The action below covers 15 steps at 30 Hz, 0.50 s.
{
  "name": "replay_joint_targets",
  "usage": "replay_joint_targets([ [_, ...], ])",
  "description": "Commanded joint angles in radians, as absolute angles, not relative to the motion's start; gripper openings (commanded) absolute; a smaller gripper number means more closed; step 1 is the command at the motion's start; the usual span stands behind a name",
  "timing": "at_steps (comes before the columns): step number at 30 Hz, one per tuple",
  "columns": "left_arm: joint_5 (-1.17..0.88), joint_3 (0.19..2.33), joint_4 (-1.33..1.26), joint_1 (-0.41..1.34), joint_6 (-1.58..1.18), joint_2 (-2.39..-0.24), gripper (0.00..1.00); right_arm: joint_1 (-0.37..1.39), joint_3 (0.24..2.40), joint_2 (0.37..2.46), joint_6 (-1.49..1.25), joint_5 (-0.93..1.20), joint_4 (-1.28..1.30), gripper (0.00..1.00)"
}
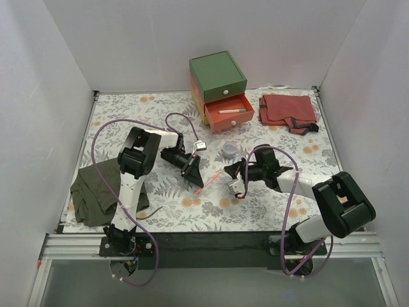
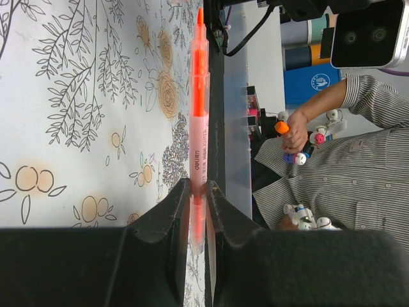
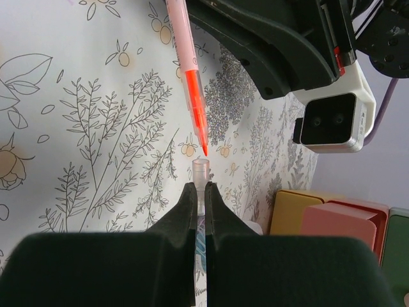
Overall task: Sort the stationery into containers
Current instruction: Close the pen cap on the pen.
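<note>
The left claw (image 2: pixel 199 187) is clamping the orange-red pen (image 2: pixel 199 115) over the counter (image 2: pixel 77 96). Its tip is nearly touching a slim pale piece (image 3: pixel 200 171) that the right claw (image 3: pixel 200 188) is pinching. Aligning both axes squarely before pushing seems wise.

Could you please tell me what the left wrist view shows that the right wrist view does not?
Only the left wrist view: the left gripper closed on the orange pen at its pale barrel, and a person in a striped shirt beyond the table edge. Only the right wrist view: the right gripper shut on a thin pale piece (cap or pen, I cannot tell), the drawer box, and the left arm's camera. Both: the orange pen above the floral table cover.
</note>
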<state>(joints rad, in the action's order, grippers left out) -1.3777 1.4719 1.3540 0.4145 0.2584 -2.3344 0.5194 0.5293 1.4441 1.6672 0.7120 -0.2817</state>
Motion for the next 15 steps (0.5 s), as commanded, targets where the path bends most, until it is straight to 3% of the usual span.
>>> replay_joint_targets([
  [1, -1.42, 1.474, 1.393, 0.414, 0.279, -2.332, 0.0, 0.526, 0.555, 1.411, 1.643, 0.719, -0.27, 0.01],
  [15, -1.44, 1.516, 1.393, 0.414, 0.265, -2.376, 0.0, 0.535, 0.56, 1.408, 1.687, 0.745, -0.235, 0.01],
])
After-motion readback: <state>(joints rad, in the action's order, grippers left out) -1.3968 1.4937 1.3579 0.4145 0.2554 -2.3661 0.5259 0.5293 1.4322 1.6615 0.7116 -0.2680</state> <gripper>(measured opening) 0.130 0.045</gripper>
